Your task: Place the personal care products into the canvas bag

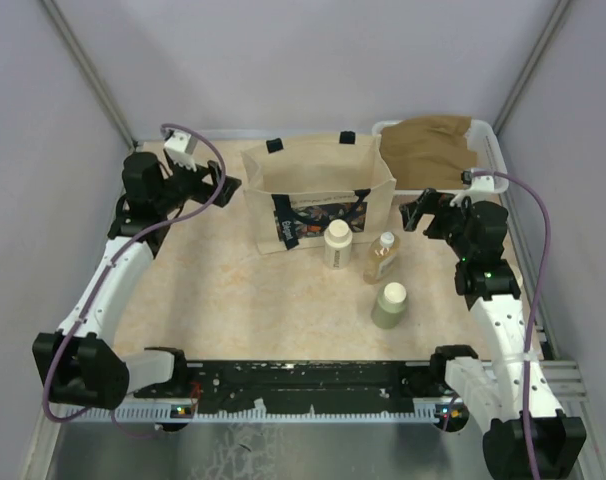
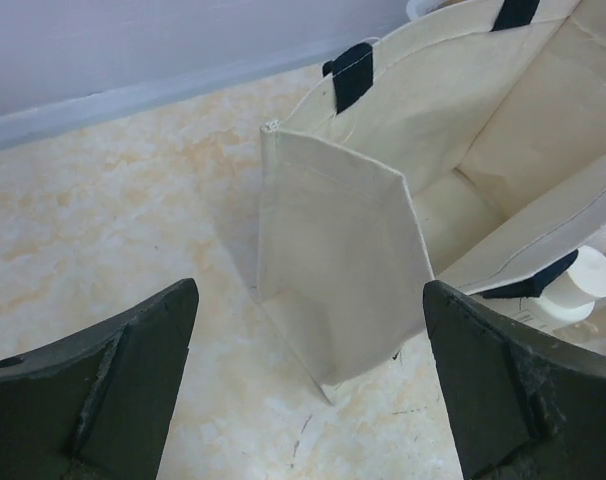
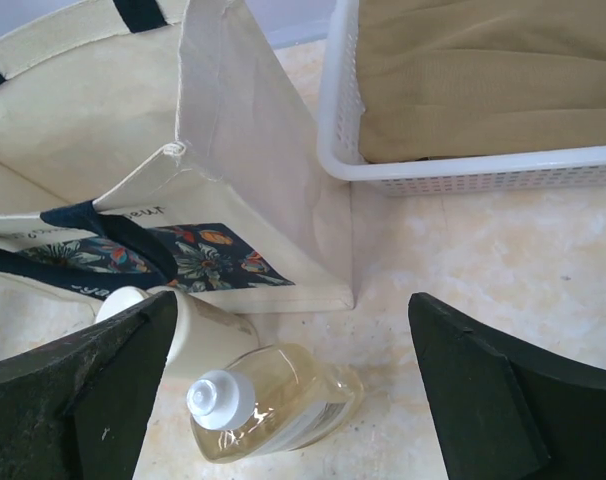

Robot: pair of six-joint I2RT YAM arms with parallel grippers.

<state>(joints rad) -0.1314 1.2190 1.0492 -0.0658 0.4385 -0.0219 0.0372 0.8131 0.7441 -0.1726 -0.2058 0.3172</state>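
The canvas bag (image 1: 318,195) stands open at the back centre, its printed side facing the near edge. Just in front of it stand the cream bottle (image 1: 337,243), the amber-liquid bottle (image 1: 380,258) and, nearer, the olive-green cylinder (image 1: 389,304). My left gripper (image 1: 223,185) hovers open at the bag's left end (image 2: 343,250), empty. My right gripper (image 1: 411,212) is open to the right of the bottles. In its wrist view the amber bottle (image 3: 283,400) and the cream bottle (image 3: 208,335) lie below and between the spread fingers (image 3: 483,390), beside the bag (image 3: 213,130).
A white plastic basket (image 1: 495,150) holding brown cloth (image 1: 428,145) sits at the back right, close to the bag's right end; its rim (image 3: 403,170) shows in the right wrist view. Grey walls enclose the table on three sides.
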